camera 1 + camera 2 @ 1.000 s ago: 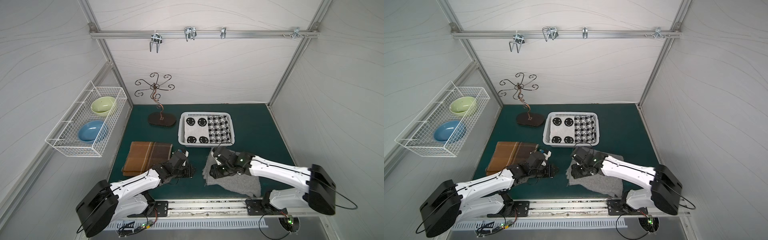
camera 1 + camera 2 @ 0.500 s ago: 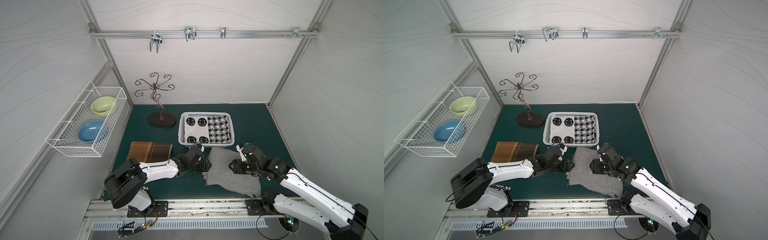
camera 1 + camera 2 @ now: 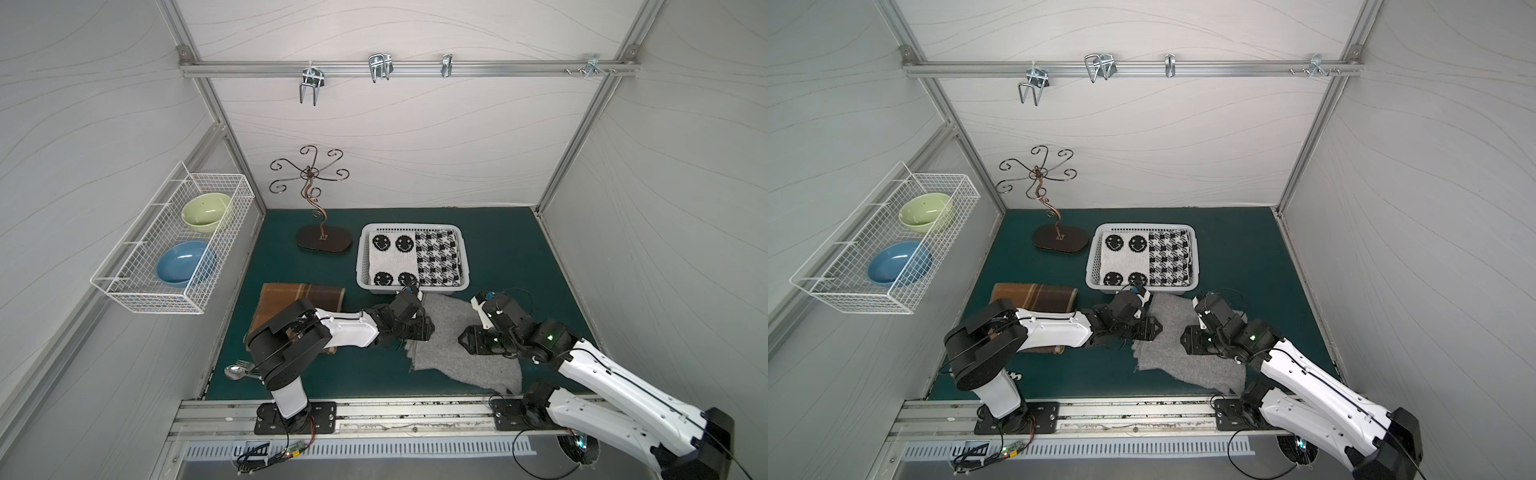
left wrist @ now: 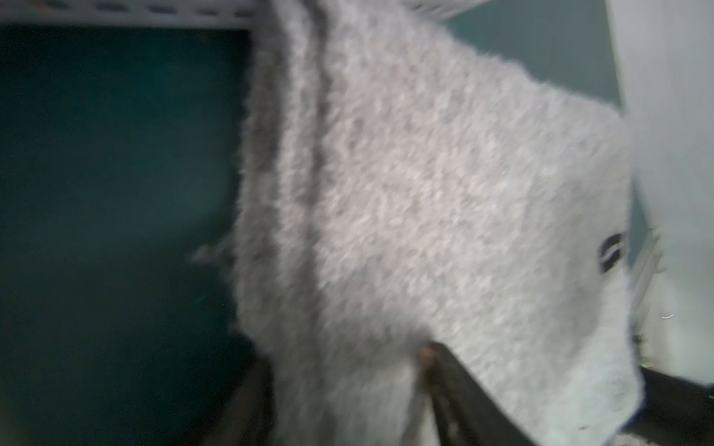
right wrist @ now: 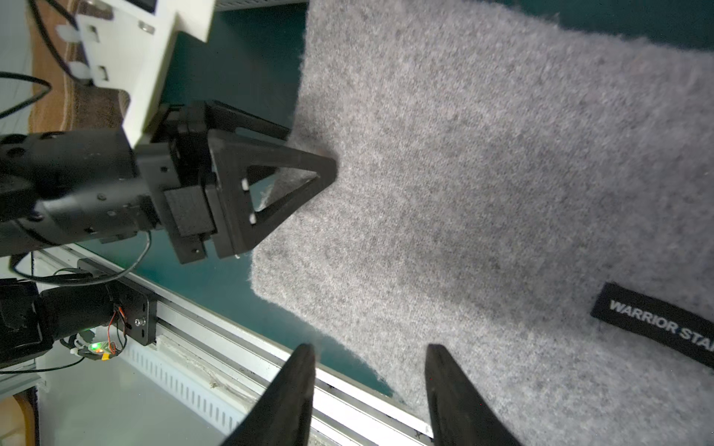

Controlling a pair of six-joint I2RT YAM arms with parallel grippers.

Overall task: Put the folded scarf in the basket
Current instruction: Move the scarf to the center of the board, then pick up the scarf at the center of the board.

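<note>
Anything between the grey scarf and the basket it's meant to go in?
Nothing lies on the mat between the grey scarf and the basket. The basket's floor is already covered by a smiley-face cloth and a houndstooth cloth, so the scarf would land on top.

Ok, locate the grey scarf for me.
In a top view the grey scarf lies on the mat in front of the basket, between the left gripper and right gripper.

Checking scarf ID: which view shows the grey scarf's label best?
Right wrist: the black label is sharp, lettering readable, though cut by the frame edge. Left wrist shows it small and blurred. Both top views show the scarf, no label discernible.
</note>
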